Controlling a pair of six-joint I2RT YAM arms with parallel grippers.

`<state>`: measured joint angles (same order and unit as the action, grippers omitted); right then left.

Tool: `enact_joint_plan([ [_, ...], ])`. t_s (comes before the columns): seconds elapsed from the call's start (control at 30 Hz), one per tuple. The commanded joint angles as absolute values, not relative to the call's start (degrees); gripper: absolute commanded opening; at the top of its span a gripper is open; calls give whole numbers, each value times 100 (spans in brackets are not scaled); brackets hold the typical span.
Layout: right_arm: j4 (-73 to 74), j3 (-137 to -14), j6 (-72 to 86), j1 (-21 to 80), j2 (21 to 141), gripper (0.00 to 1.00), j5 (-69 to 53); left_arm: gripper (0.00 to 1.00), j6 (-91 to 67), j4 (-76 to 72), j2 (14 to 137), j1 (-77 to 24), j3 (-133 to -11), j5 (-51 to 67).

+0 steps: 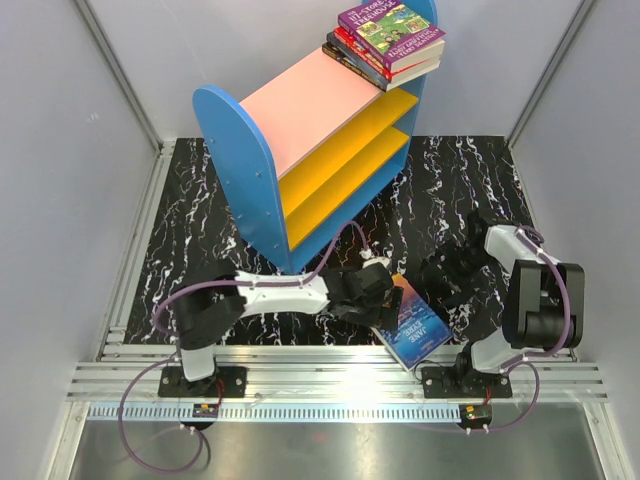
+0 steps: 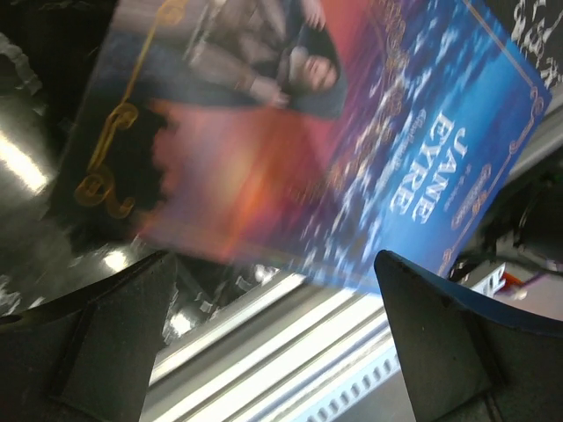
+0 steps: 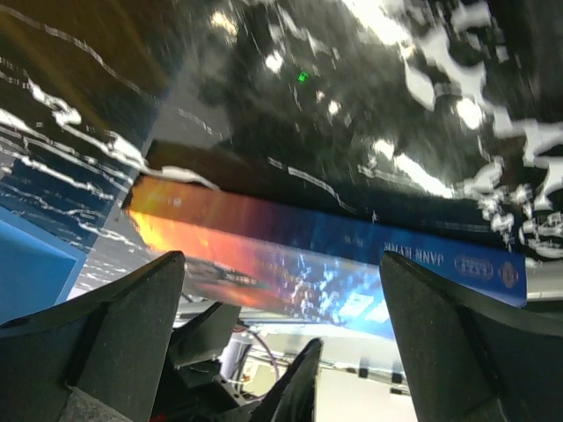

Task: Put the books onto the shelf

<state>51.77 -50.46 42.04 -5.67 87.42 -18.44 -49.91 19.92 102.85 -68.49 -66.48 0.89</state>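
The shelf (image 1: 300,110) stands at the back of the worktop (image 1: 450,180), with a stack of books (image 1: 390,40) piled on the right end of its top. In front of it, the left hand (image 2: 274,264) is spread wide with nothing between its fingers, hovering at the left corner of a blue book (image 1: 415,325) titled Jane Eyre. That book lies at the near edge of the worktop, between the two arms. Just to its right, the right hand (image 3: 281,259) is also wide open and empty, its fingers facing the book's spine.
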Motion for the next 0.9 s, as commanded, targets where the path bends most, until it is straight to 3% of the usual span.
enact_joint_plan([
  [0.0,4975,-5142,3876,-554,8999,100,-1652,99,-5291,1459,10773,-6820,-7145,386],
  [0.23,4457,-4404,3832,-554,9220,100,-2004,99,-5177,1696,11066,-6785,-7813,97],
  [0.7,4052,-4043,3981,-545,9097,99,-2636,91,-5256,1345,9993,-6601,-7954,-281],
  [0.87,3964,-3982,4025,-545,9088,99,-2838,82,-5422,1046,10099,-6583,-7718,-26],
])
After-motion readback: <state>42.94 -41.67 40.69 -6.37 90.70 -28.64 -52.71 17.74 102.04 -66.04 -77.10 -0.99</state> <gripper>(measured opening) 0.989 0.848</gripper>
